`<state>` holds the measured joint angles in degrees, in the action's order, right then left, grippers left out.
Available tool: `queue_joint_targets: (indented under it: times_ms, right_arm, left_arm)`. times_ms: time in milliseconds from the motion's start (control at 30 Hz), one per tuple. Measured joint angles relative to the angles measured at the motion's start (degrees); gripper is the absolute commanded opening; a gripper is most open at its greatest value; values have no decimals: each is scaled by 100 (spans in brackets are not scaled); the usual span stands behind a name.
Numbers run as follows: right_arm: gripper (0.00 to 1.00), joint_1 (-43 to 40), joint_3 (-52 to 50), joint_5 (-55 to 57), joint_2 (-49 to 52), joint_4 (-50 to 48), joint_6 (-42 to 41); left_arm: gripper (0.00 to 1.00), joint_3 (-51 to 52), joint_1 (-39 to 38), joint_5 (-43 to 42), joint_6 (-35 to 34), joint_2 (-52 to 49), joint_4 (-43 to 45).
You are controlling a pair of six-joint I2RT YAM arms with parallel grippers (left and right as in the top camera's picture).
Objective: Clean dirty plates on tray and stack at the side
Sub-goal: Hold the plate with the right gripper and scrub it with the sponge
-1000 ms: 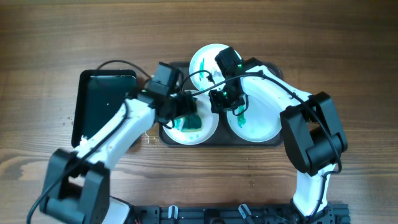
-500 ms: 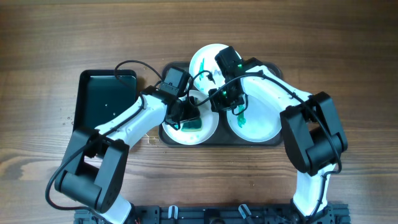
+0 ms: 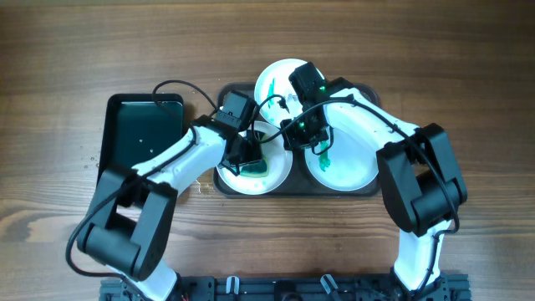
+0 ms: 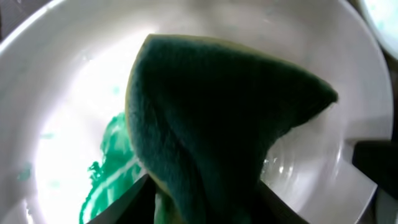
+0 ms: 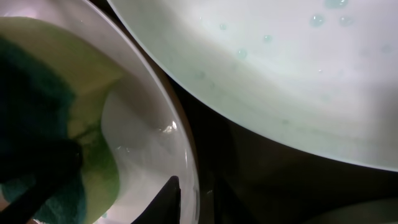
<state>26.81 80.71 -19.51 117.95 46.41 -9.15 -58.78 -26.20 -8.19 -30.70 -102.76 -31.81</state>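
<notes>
Two-arm wiping of one plate, overhead and wrist views. The tray point(image 3: 368, 191) lies mid-bench point(image 3: 435, 50) and carries three plates: the left plate point(image 3: 276, 177), the right plate point(image 3: 351, 167) and the rear plate point(image 3: 272, 79). The left gripper point(image 3: 251, 159) has its fingers point(image 4: 127, 205) pinching a green sponge point(image 4: 211, 124). The sponge is pressed down into the well of the left plate, so that its free corner bears on the teal smear point(image 4: 109, 168) just beside it. The right gripper point(image 3: 297, 134) reaches across to the same plate. In its wrist view the fingers point(image 5: 171, 193) straddle the plate's rim point(image 5: 186, 155), one inside and one outside, and appear to nip it. Judged from this, the hold is there to keep the plate from sliding under the scrubbing load. The right plate bears an unwiped smear point(image 3: 324, 159). A smaller black tray point(image 3: 138, 138) sits on the bench to the left, holding no plate; no plate is stacked yet.
</notes>
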Motion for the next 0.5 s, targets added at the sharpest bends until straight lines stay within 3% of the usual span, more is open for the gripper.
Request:
queue_joint_targets:
  times_ms: [67,133,167,500]
  right_arm:
    - [19,0,0,0,0,0,0]
    - [19,0,0,0,0,-2,2]
    - [19,0,0,2,0,-2,0]
    - [16,-28,0,2,2,0,2]
  left_arm:
    - [28,0,0,0,-9,-2,57]
    - [16,0,0,-24,4,-22,107]
    - [4,0,-2,-31,-15,-28,116]
    - [4,-42,7,192,-44,-42,-142]
